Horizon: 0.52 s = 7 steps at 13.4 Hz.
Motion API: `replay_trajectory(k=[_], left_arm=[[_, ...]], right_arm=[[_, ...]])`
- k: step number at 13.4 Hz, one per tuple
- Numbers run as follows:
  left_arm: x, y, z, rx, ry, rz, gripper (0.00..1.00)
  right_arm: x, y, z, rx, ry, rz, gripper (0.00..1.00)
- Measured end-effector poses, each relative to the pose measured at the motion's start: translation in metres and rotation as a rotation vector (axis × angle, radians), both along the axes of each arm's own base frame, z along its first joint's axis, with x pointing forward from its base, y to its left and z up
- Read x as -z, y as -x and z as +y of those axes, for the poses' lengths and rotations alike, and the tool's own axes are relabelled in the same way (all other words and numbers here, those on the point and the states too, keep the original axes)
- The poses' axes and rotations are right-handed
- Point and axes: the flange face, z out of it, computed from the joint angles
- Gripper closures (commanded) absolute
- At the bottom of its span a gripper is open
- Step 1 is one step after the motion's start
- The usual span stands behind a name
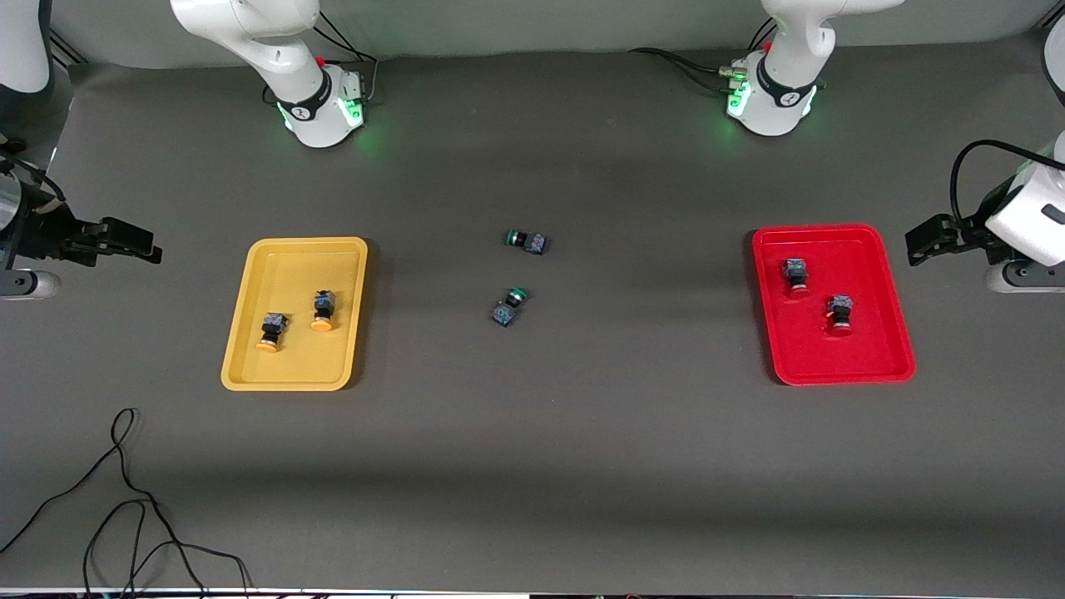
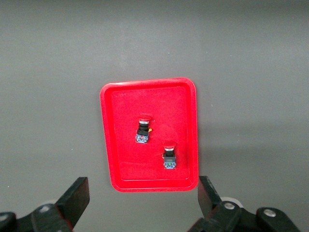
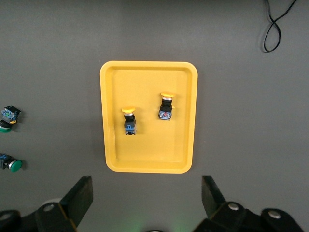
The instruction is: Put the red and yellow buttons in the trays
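The yellow tray (image 1: 241,333) lies toward the right arm's end of the table and holds two yellow-capped buttons (image 1: 271,331) (image 1: 323,309). The red tray (image 1: 770,333) lies toward the left arm's end and holds two red-capped buttons (image 1: 796,276) (image 1: 841,313). My right gripper (image 1: 148,246) is open and empty, held high off the yellow tray's end. Its wrist view shows the yellow tray (image 3: 104,121) and both buttons (image 3: 129,121) (image 3: 165,106). My left gripper (image 1: 915,246) is open and empty, held high off the red tray's end. Its wrist view shows the red tray (image 2: 106,145) and both buttons (image 2: 143,129) (image 2: 169,157).
Two green-capped switches (image 1: 526,240) (image 1: 508,305) lie on the dark table between the trays; they also show in the right wrist view (image 3: 8,116) (image 3: 10,163). A black cable (image 1: 125,499) lies near the front edge at the right arm's end.
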Motion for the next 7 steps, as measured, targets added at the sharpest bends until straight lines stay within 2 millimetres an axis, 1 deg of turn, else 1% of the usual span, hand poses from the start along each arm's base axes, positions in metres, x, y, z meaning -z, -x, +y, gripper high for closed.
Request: replay_trajectory(k=[7], left_arm=[[-0.0049,0.0051,-0.0005,-0.001,0.003,0.004,0.0]], right_arm=[[-0.0029,0.0001,0.0,0.001,0.001,-0.006,0.0]])
